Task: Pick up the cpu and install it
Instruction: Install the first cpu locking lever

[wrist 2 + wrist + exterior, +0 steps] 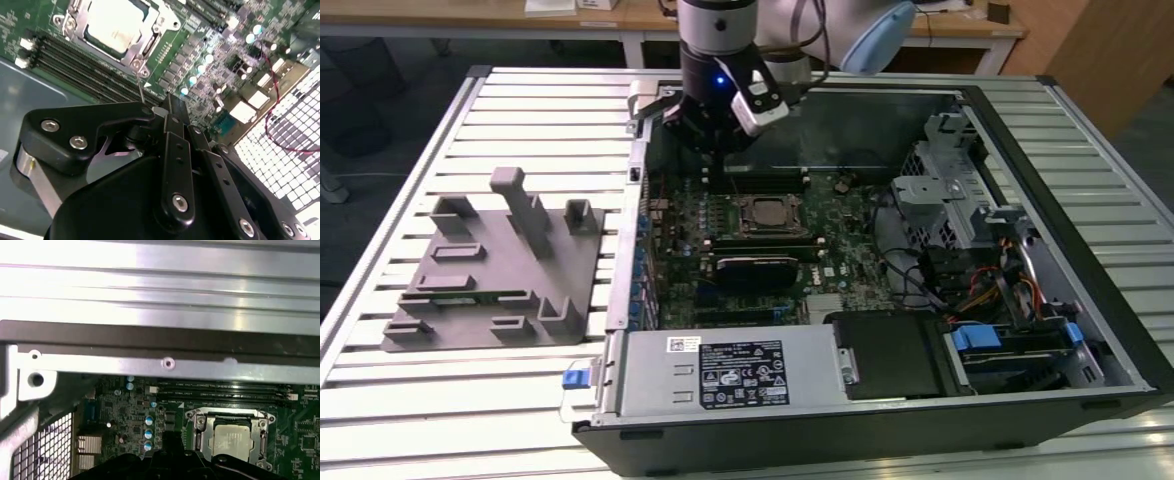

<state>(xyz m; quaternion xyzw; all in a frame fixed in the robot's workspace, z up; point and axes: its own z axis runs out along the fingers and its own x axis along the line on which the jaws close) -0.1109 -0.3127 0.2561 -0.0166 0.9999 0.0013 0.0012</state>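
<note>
The cpu (112, 22) lies flat in the motherboard socket, its pale silver top framed by the metal retention bracket. It also appears in the first wrist view as cpu (230, 440) and in the exterior view as cpu (767, 213). My gripper (707, 148) hangs inside the open computer case over the far edge of the motherboard, a short way beyond the socket and apart from the cpu. In the second wrist view the black gripper (172, 105) linkage points toward the memory slots beside the socket. I see nothing in its grasp.
A large grey moulded tray (480, 270) sits on the slatted table at the exterior view's left. The case wall (165, 340) rises close behind the gripper. A power supply (720, 375), drive cage (947, 190) and cables (987, 290) crowd the case's near and right sides.
</note>
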